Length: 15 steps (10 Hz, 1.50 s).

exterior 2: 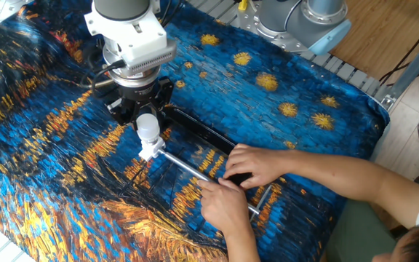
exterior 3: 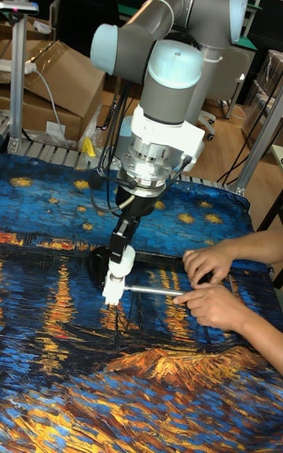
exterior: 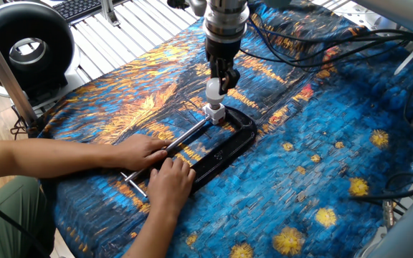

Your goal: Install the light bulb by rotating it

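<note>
the robot's hand [exterior: 217, 80] points straight down over the middle of the table [exterior: 314, 154], its two fingers [exterior: 226, 77] closed on the light bulb [exterior: 212, 88] at the round part. in the other fixed view the bulb [exterior 2: 147, 125] shows white in front of the dark fingers, so the grip looks like it's on the far and side faces of the globe; can't tell how deep the pads sit.

bulb is upright, neck down, sitting in the small white socket [exterior: 214, 112] right under it. whether the threads have bitten yet can't be read from these views. the socket is held in the mouth of a black clamp [exterior: 224, 147] lying flat on the blue and orange cloth [exterior: 120, 86], w/ the clamp's silver screw rod [exterior: 185, 135] running back toward the person.

person's two hands, one [exterior: 140, 152] on the rod and the other [exterior: 169, 179] on the clamp frame, press it down so the socket shouldn't spin w/ the bulb.

judgement on the step: it's the twisting stage. to do it well, keep the wrist axis straight over the socket, so the bulb turns w/o wobble or cross-threading. grip firm enough not to slip on the smooth glass, but not crushing. let the hand sink a little as the thread takes. if the wrist runs out of turn, let go, wind back, regrip. stop once it snugs.
</note>
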### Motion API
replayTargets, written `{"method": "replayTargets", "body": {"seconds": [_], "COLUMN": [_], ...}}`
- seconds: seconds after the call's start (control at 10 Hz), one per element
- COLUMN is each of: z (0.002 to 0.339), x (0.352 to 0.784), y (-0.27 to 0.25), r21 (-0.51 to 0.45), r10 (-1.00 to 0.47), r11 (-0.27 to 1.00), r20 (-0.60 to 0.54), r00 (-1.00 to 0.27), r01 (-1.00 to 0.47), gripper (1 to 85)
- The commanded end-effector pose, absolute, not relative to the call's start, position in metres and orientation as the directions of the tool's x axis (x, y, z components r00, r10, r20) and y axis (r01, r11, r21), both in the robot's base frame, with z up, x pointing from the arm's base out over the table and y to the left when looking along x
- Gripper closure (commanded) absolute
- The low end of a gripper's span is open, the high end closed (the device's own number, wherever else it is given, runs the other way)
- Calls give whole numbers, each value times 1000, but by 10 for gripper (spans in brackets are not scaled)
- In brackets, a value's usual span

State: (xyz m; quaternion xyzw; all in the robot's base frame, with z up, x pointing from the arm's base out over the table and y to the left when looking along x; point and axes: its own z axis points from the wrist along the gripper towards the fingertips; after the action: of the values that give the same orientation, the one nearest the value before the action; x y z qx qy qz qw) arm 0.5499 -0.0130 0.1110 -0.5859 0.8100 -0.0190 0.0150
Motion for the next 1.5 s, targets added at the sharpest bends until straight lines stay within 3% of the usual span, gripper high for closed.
{"method": "replayTargets", "body": {"seconds": [0.0,1.0,1.4], "z": [109,101,102], "x": [550,551,558], "y": [-12,-7,-2], "r21": [-49,-44,-50], "r10": [-948,-943,-899], "r11": [317,332,434], "r20": [-17,-47,-86], "r00": [-317,-330,-429], "r01": [-947,-942,-899], "gripper": [847,847,847]}}
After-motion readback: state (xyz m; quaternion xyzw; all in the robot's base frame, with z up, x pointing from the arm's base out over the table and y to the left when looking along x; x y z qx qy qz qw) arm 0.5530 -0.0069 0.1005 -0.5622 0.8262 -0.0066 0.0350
